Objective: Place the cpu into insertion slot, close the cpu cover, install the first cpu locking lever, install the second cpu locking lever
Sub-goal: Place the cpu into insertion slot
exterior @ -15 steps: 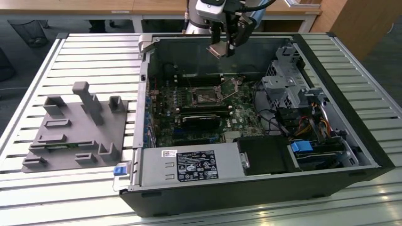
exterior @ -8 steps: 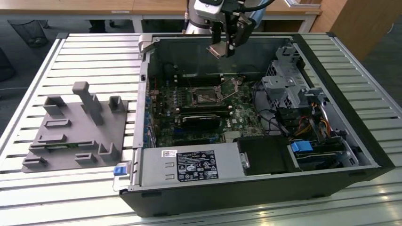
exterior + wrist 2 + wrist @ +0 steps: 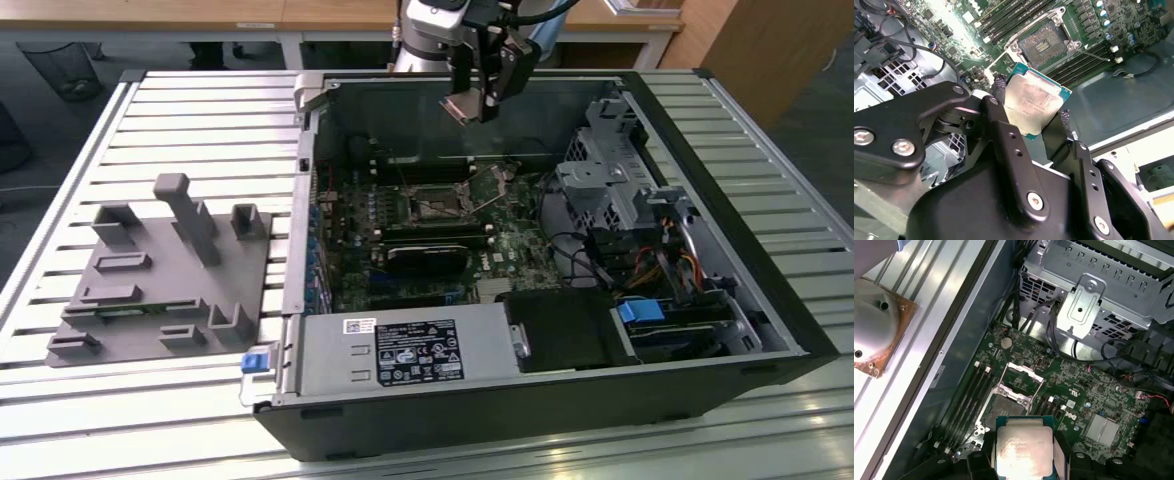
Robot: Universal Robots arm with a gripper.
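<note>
Nearest the lens in both wrist views, the tool [image 3: 1031,100] is pinching the cpu [image 3: 1039,107] by two opposite edges. Its black fingers [image 3: 999,115] are pressed against the chip's sides, and the pale metal top faces the camera.

Beyond the chip lies the insertion slot [image 3: 1044,45], a dark square in its metal rim on the green motherboard [image 3: 954,37]. It is bare, and the chip hangs well apart from it, clear of the board. In the first wrist view the cpu cover [image 3: 1023,374] looks swung up off the socket, though the angle makes that hard to confirm.

In the upper middle of the exterior view the tool [image 3: 481,100] hovers over the far wall of the open computer case [image 3: 467,420], which rests on a slatted table [image 3: 174,110].

So the step in hand is the first one — carrying the cpu to the slot — and nothing is seated yet. As I judge it, placement calls for the chip level, square to the rim and centred over the socket before it is released — a tilted entry risks the contacts.
</note>
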